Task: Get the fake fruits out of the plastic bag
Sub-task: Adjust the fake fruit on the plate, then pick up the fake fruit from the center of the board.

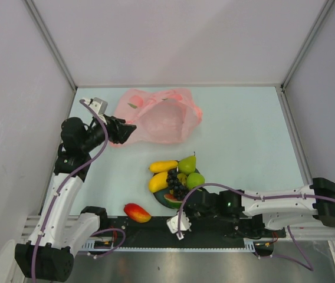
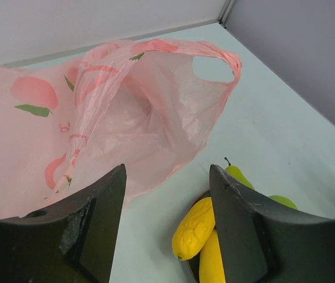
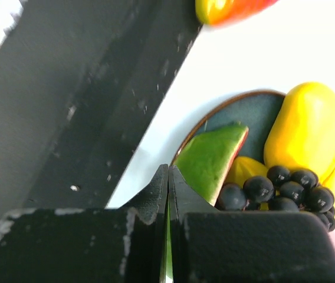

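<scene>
The pink plastic bag [image 1: 158,118] lies crumpled at the back of the table, its mouth gaping toward the left wrist camera [image 2: 114,118]; no fruit shows inside. My left gripper [image 1: 126,130] [image 2: 167,171] hovers at the bag's left edge, open and empty. The fake fruits are heaped on a dark plate [image 3: 244,112]: yellow mango [image 1: 163,166] [image 2: 194,230], pear [image 1: 187,164], green apple [image 1: 195,180], grapes [image 1: 175,183] [image 3: 279,188], watermelon slice [image 3: 212,156]. A red-yellow mango [image 1: 137,212] lies alone on the table. My right gripper [image 1: 191,205] [image 3: 168,171] is shut and empty at the plate's near edge.
Grey walls with metal rails enclose the table on three sides. A black strip [image 1: 155,233] runs along the near edge between the arm bases. The right arm [image 1: 273,206] lies low along that edge.
</scene>
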